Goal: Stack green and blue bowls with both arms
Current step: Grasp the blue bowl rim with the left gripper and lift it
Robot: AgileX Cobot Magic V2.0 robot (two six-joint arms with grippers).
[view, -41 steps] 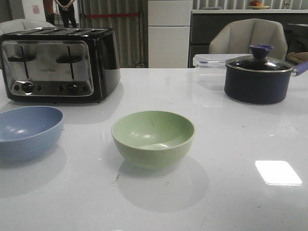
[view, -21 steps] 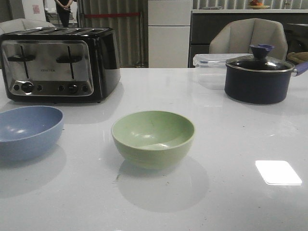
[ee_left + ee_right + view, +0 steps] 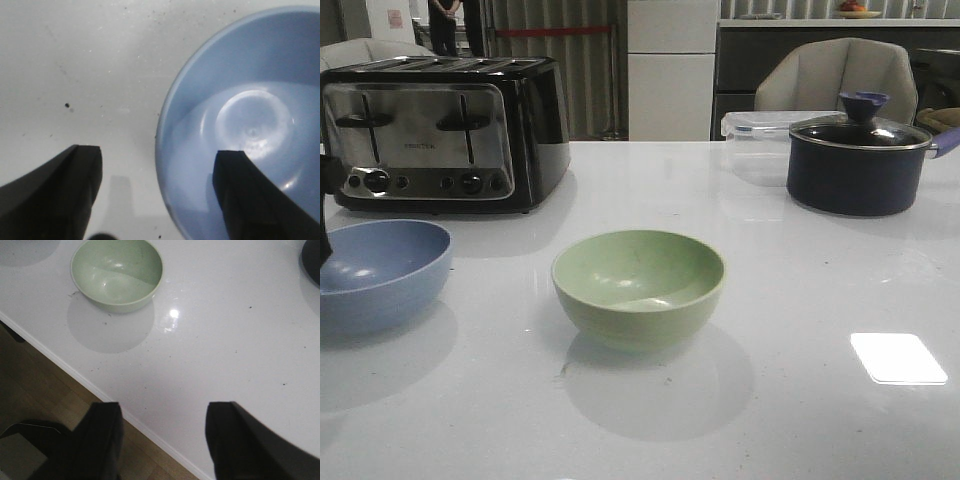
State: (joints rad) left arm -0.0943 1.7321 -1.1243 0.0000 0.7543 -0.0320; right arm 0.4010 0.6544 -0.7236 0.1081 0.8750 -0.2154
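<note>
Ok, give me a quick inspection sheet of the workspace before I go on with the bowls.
Surface: white table, glossy, dark specks.
Job's things: blue bowl and green bowl upright, empty, apart, unstacked.
Clutter: toaster, lidded pot, clear container at the back.
Grippers: left gripper open, straddling the blue bowl's rim; right gripper open over the table's edge, holding nothing.
Cables: nothing seen.
Surroundings: chair, person far back.

Quick count of what's on the table [image 3: 800, 300]: two bowls, one blue bowl [image 3: 380, 272] and one green bowl [image 3: 638, 286]. One toaster [image 3: 440, 132], one dark lidded pot [image 3: 860, 162], one clear plastic container [image 3: 755, 140]. Plus two chairs behind, one [image 3: 835, 75] clearly visible.
</note>
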